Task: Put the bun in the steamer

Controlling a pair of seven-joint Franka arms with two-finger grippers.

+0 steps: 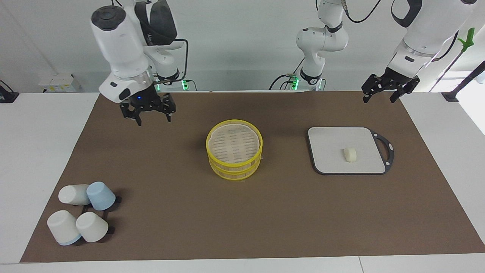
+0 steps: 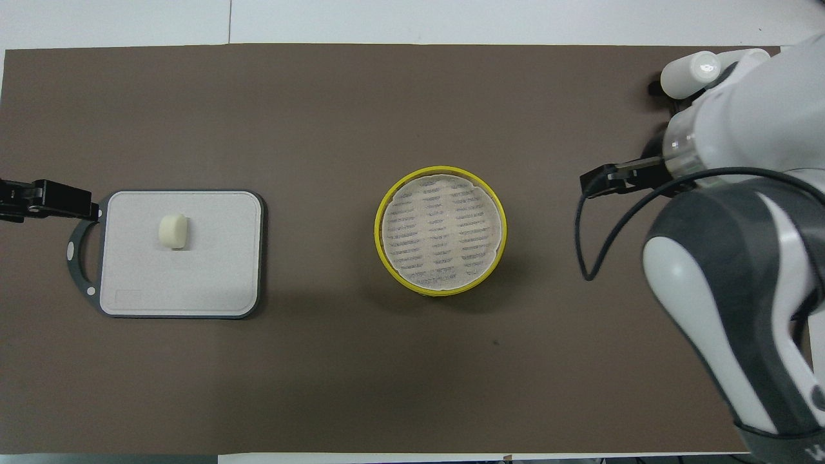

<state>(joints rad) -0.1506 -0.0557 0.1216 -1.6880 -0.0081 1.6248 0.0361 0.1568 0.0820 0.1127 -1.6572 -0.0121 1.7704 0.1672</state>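
The bun (image 1: pixel 350 154) lies on a grey board (image 1: pixel 329 163) at the middle right of the facing view, toward the left arm's end of the tabletop (image 1: pixel 170 212). The steamer (image 1: pixel 234 149) stands at the centre of that view with its lid on, the lid's pale woven top showing, and its inside is hidden. Bun and steamer are well apart.

The left end effector (image 1: pixel 390 91) hangs at the upper right of the facing view, over the mat's edge near the board's handle, with its fingers spread wide and holding nothing. The right end effector (image 1: pixel 153 113) hangs at the upper left of the same view, also spread wide and empty; this arm is likely to take off the steamer's lid. A cluster of upturned cups (image 1: pixel 81 214) sits at the lower left of the facing view.

By this reading the task has not begun, and the likely next step is for the right arm to take off the lid and for the left arm to descend on the bun. Several things could go wrong. The bun is small and rounded, so a grip placed off its middle could roll it across the board or squeeze it out sideways. It looks soft, so a hard grip might dent it. A descent that runs too low could drive the fingertips into the board. A release made near the rim could let the bun bounce off the yellow edge.

Dark lettering shows on the right arm's upper casing, at the upper left of the facing view, but it cannot be read.
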